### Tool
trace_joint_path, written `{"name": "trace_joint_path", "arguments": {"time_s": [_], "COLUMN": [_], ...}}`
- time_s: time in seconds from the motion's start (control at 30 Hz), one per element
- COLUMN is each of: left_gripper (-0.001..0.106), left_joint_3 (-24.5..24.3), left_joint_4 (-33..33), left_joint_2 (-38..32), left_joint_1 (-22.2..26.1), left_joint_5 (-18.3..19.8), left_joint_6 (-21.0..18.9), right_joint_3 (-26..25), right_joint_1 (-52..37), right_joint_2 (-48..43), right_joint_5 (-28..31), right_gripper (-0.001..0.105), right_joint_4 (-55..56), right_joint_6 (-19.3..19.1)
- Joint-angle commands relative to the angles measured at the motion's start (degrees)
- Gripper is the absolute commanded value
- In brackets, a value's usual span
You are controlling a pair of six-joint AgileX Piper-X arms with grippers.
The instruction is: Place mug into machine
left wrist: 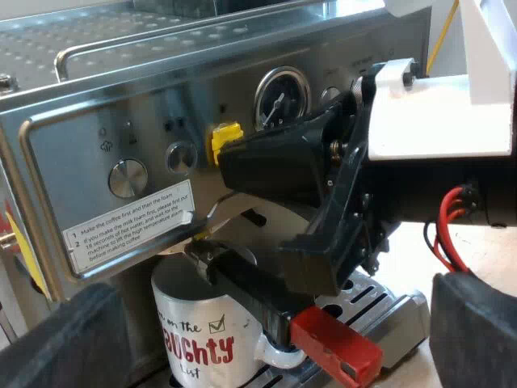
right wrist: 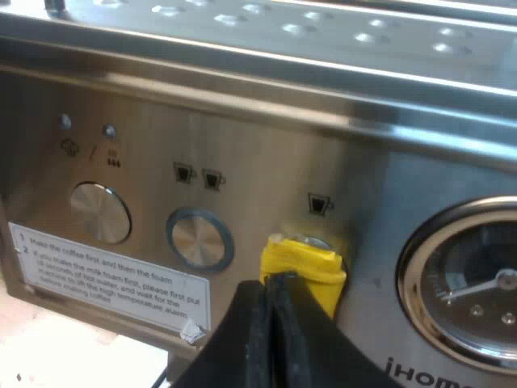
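Right gripper (right wrist: 271, 283), fingers pressed together, at yellow button (right wrist: 311, 263) of steel espresso machine (right wrist: 242, 105); left gripper (left wrist: 275, 331) spread; white lettered mug (left wrist: 198, 323) under red-ended holder handle (left wrist: 327, 341)

The espresso machine (right wrist: 242, 153) has a brushed steel front with a dull sheen. Its round knob (right wrist: 199, 240) is polished metal, and the gauge (right wrist: 477, 291) has a glossy clear face in a chrome ring. The label (right wrist: 113, 287) looks like paper, the yellow piece wrinkled tape. The mug (left wrist: 202, 331) is glossy white ceramic. The handle (left wrist: 242, 283) is matt black, its red end (left wrist: 335, 346) smooth plastic.
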Motion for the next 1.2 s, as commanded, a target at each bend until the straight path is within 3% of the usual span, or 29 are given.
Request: {"name": "trace_joint_path", "arguments": {"time_s": [0.03,0.33,0.43,0.5,0.63,0.73,0.83,0.97,1.07,1.2], "left_gripper": [0.077,0.077,0.077,0.077,0.077,0.077,0.077,0.077,0.077,0.077], "left_joint_3": [-0.3,-0.3,-0.3,-0.3,-1.2,-5.5,-9.8,-14.9,-18.8,-26.0], "left_joint_4": [0.2,1.9,1.9,1.9,3.7,7.7,7.9,7.9,7.9,7.9], "left_joint_2": [-0.4,-0.4,-0.4,-0.4,-0.4,0.2,1.5,4.4,8.1,16.5], "left_joint_1": [-0.3,-0.3,-0.3,-0.3,-0.3,-0.3,-0.3,-0.3,-0.3,0.7], "left_joint_5": [0.2,0.1,-0.3,-0.3,-0.3,-0.7,-5.5,-7.3,-7.8,-9.4], "left_joint_6": [-0.1,0.2,0.2,0.2,0.0,-2.0,-2.2,-3.6,-4.8,-6.4], "right_joint_3": [-0.8,-0.8,-0.8,-0.8,-0.8,-0.8,-0.8,-0.8,-0.8,-0.8], "right_joint_1": [-3.1,5.0,7.2,8.1,8.3,8.3,8.3,8.3,7.3,3.6], "right_joint_2": [0.0,-5.8,-7.8,-9.4,-12.4,-16.1,-20.3,-23.9,-28.6,-35.2], "right_joint_5": [4.8,4.6,4.6,4.6,4.6,4.3,4.0,2.6,2.6,2.6], "right_gripper": [0.0,0.001,0.017,0.034,0.052,0.059,0.064,0.072,0.082,0.083], "right_joint_4": [0.2,13.3,17.4,20.2,24.4,30.1,35.7,39.7,43.1,45.7], "right_joint_6": [-0.7,-0.7,0.5,2.6,5.8,6.2,6.2,6.2,5.7,4.4]}}
